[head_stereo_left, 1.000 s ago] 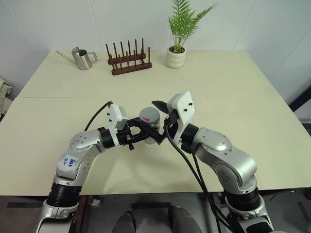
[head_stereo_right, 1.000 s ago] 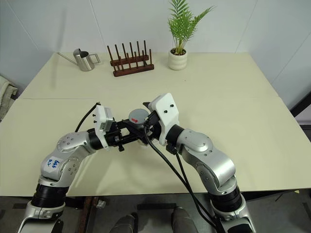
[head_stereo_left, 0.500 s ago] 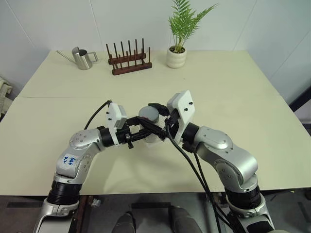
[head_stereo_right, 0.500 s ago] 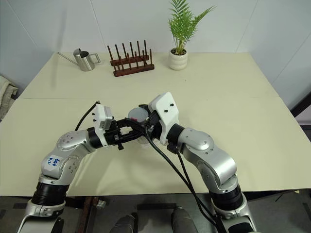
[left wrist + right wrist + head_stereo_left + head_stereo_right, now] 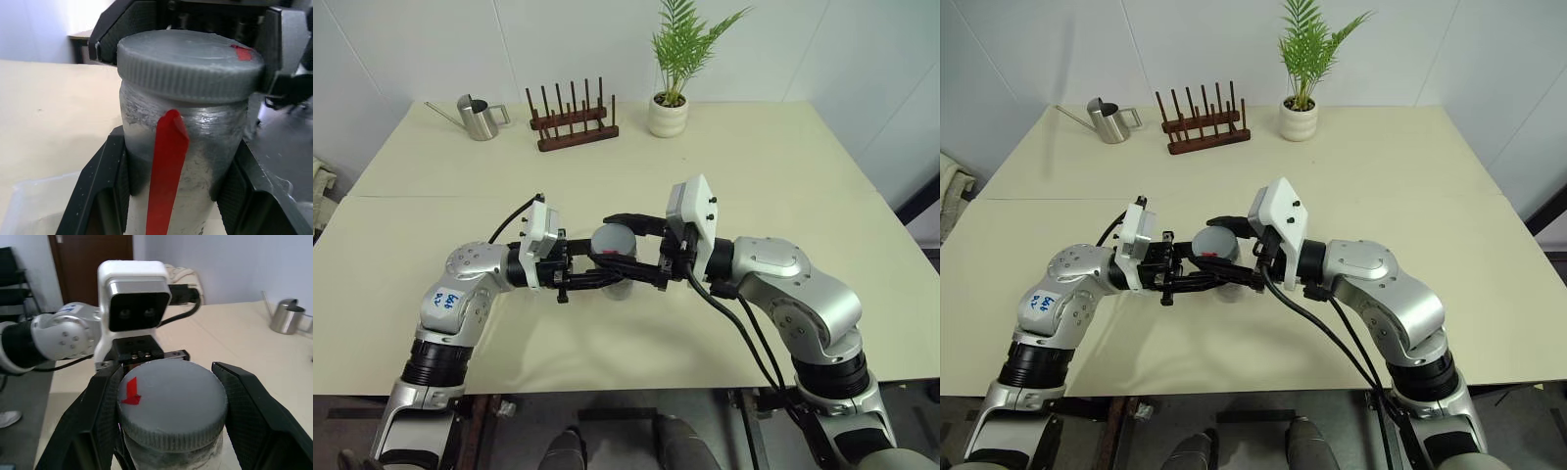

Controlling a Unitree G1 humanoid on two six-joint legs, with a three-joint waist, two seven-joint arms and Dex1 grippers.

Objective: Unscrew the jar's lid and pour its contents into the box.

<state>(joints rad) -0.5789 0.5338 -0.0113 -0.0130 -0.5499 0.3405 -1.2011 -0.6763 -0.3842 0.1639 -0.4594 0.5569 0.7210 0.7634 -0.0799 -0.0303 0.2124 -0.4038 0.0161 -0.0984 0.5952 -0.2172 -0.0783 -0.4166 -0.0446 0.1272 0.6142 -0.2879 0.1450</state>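
The jar, a small cloudy plastic cylinder with a red strip down its side, is held upright over the middle of the table. My left gripper reaches in from the left and is shut on the jar's body. My right gripper comes from the right and is shut on the grey lid, one finger on each side of its ribbed rim. The lid carries a red mark on top. A corner of the clear box lies on the table just below the jar. The cloudy wall hides the contents.
Along the far edge of the cream table stand a steel watering can, a wooden peg rack and a potted plant. Both forearms meet in the middle, with cables trailing back from them.
My right gripper stood open beside the lid and has closed onto it. Both wrists have turned, so the grippers now point at each other. The jar has stayed about where it was.
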